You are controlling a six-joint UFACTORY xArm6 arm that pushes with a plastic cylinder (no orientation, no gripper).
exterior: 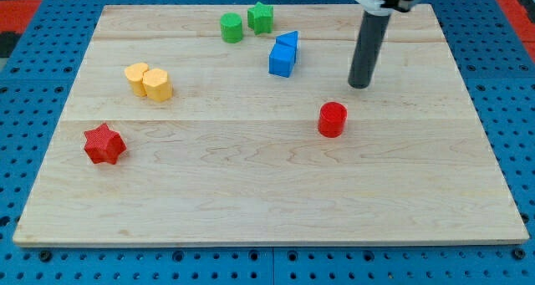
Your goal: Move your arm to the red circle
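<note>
The red circle (332,119) is a short red cylinder standing right of the board's middle. My tip (359,84) is the lower end of the dark rod coming down from the view's top right. It rests on the wood a little above and to the right of the red circle, with a small gap between them.
A red star (104,144) lies at the left. Two yellow blocks (149,81) touch each other at the upper left. A green cylinder (231,27) and a green star (261,17) sit near the top edge. Two blue blocks (284,54) stand left of my tip.
</note>
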